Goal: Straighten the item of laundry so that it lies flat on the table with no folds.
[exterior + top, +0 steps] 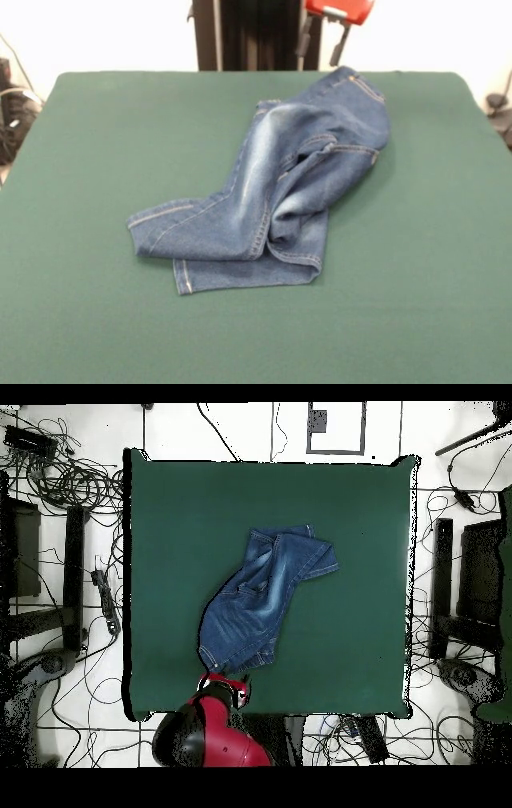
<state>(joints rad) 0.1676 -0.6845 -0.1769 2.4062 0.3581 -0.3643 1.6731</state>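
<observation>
The blue denim jeans (280,184) lie crumpled on the dark green table (96,160), a little right of centre in the front view. The waistband points to the far edge by the robot. The two legs are folded across each other, and both hems lie toward the near left. A fold bunches up at the middle. In the overhead view the jeans (262,599) run diagonally across the table (170,534). My gripper (321,44) hangs open and empty above the far edge, just behind the waistband. It also shows in the overhead view (224,684), beside the waist end.
The robot's dark pedestal (248,32) stands behind the far edge. Tangled cables (60,474) and black stands (470,584) lie on the floor around the table. Wide bare felt surrounds the jeans on all sides but the far one.
</observation>
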